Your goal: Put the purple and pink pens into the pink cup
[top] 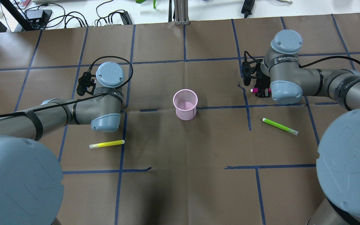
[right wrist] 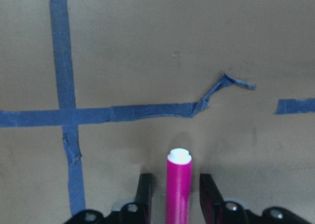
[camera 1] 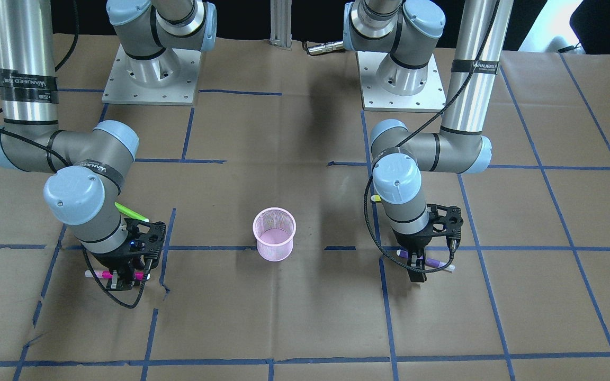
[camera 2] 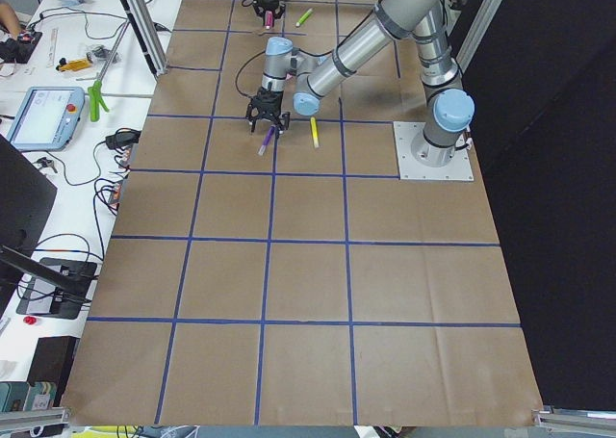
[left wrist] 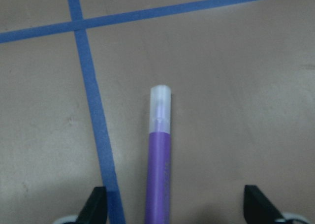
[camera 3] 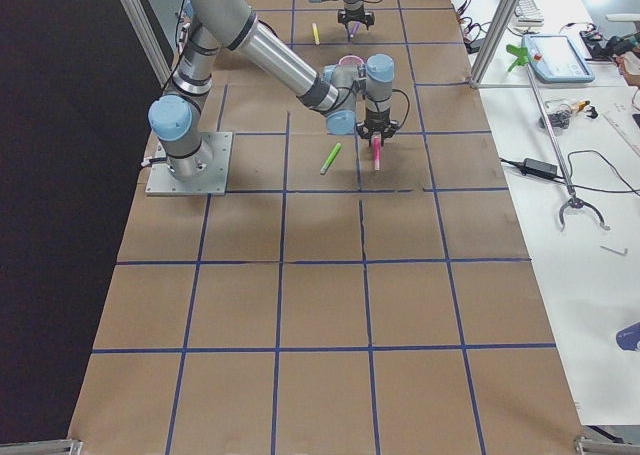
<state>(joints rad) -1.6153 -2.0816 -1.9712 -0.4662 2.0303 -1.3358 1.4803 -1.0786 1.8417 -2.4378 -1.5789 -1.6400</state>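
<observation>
Jaws: left gripper (left wrist: 174, 207) wide apart astride purple pen (left wrist: 159, 160); right gripper (right wrist: 175, 184) narrow astride pink pen (right wrist: 178, 189), slim gaps either side.

- left arm (camera 1: 453, 153), right arm (camera 1: 72, 151): silver-grey tubes, pale blue joint caps (camera 1: 73, 193), one screw (camera 1: 60, 202) each.
- Black bands (camera 1: 474, 66), white "WANJEED" print.
- Black cable (top: 131, 67) arcs round wrist cap (top: 110, 74), 12 to 3 o'clock.
- Square grey base plates (camera 1: 119, 90), screw holes.
- left gripper (left wrist: 174, 188), right gripper (right wrist: 175, 177): black fingers (right wrist: 146, 192).

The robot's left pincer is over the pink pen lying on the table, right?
Not quite. The left pincer is over the purple pen lying on the table. The left wrist view shows it.
</observation>
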